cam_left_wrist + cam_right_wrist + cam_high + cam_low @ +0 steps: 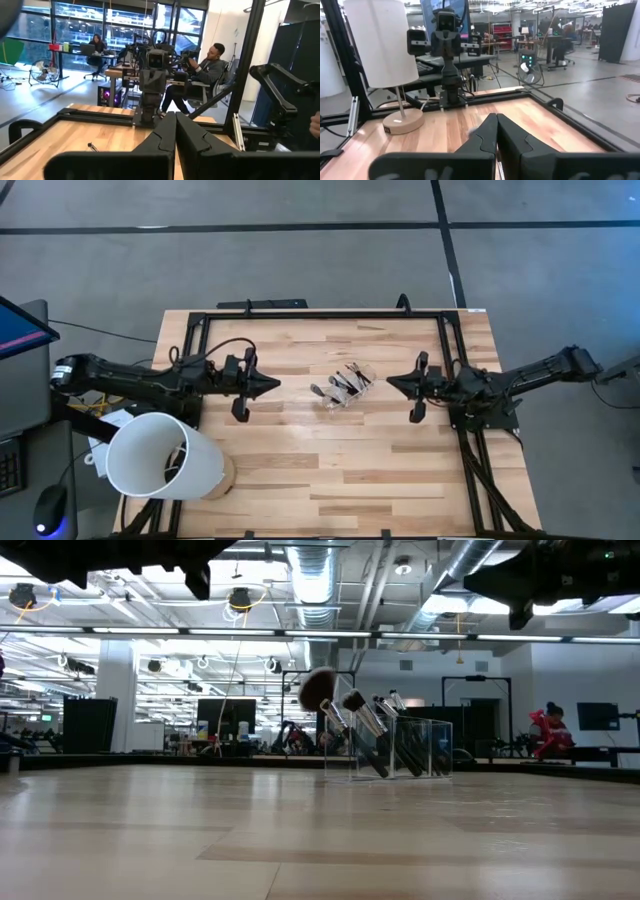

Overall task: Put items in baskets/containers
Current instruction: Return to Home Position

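Two pincers pressed together: left pincer [272, 384], right pincer [393, 381], either side of the transparent organizer [352, 380], desk [300, 470] centre. Its brushes [352, 702] lean out; if I swing low, org. could tip.

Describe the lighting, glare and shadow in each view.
High view: even light, clear organizer glinting on the table. Low view: ceiling lights backlight the brushes. Left wrist view: bright windows behind the shut left pincer. Right wrist view: white lamp shade brightly lit beyond the shut right pincer.
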Motion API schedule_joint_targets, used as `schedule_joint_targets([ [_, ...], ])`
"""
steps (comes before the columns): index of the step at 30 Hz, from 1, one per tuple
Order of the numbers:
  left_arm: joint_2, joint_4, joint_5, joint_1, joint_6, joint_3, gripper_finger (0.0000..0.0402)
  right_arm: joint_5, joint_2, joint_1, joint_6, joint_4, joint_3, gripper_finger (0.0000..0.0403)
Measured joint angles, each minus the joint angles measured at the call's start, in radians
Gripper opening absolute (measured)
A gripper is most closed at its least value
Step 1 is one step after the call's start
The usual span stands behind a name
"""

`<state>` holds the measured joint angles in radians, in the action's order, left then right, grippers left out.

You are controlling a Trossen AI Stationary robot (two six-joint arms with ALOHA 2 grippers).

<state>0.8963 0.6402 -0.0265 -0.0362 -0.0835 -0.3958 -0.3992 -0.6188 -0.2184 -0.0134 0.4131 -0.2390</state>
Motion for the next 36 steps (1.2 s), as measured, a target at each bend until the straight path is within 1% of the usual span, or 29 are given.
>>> schedule_joint_targets([
  [5,-0.095,-0.098,0.0,0.0,0.001,0.0,0.0005,0.0,0.054,0.0,0.007,-0.041,0.0,0.0],
  [16,-0.295,-0.325,0.0,-0.001,0.065,0.003,0.0005,0.0,0.14,0.0,0.015,-0.161,0.0,0.0],
  [22,-0.406,-0.317,-0.001,0.007,0.103,0.101,0.0005,0.003,0.185,0.0,0.038,-0.204,0.0,0.0],
  [28,-0.528,-0.302,-0.011,0.058,0.095,0.172,0.0005,0.004,0.224,0.0,0.057,-0.234,0.003,0.0],
  [32,-0.587,-0.302,-0.066,0.096,0.078,0.199,0.0005,0.004,0.26,0.0,0.064,-0.204,0.053,0.0],
  [36,-0.618,-0.311,-0.11,0.137,0.067,0.231,0.0005,0.004,0.334,0.008,0.067,-0.196,0.099,0.0],
])
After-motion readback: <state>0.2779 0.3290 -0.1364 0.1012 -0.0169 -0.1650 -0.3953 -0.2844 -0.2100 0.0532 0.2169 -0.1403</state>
